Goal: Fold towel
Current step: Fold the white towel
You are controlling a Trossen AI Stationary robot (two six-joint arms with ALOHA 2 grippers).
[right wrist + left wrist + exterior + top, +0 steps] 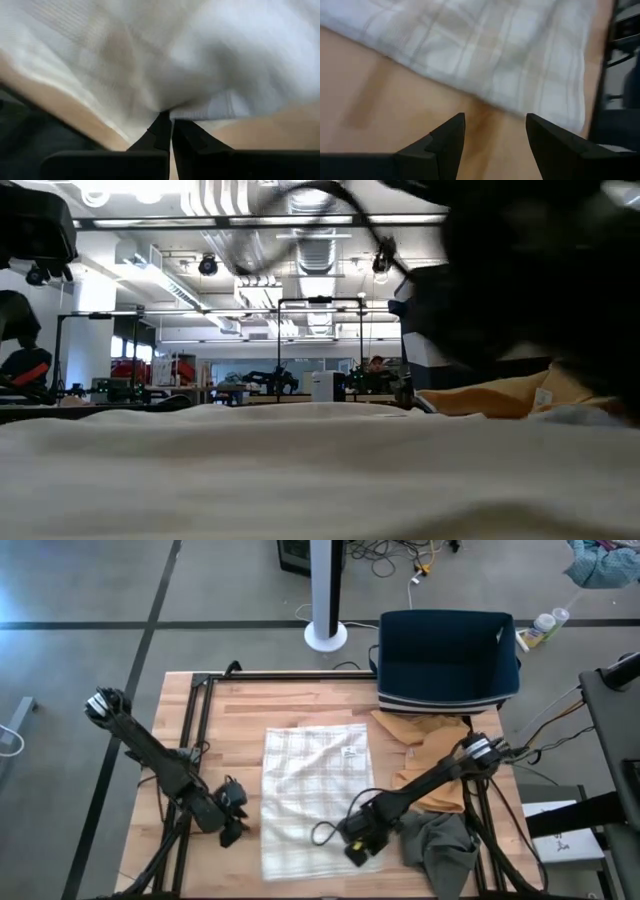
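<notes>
Wooden bench surface carries the work, with a grey concrete floor around it and an open workshop visible beyond in the low view.

Right claw: fingers pressed together, clamped on the hem of the white checked towel. In the high view this claw sits at the towel's near-right corner, close to the bench's near edge. The cloth bunches up from the pinch point, so the grip appears to hold fabric rather than bare wood.

Left claw: fingers well apart, holding nothing. It is low over bare wood just beside the towel's left edge, toward the bench's near-left corner. No fabric lies between the fingers.

Step in hand, as judged: take both near corners, then carry them toward the far edge for the first fold.

Procedure for a clean result:
- Advance the left claw until the towel's edge lies between its fingers before closing.
- Grip the corner only, one layer.
- Lift both corners to equal height and move them together, so the fold line stays square.

Towel position: flat at bench centre. Beyond it, tan cloths and a grey cloth lie along the right edge, below a dark blue bin at the far-right corner.
</notes>
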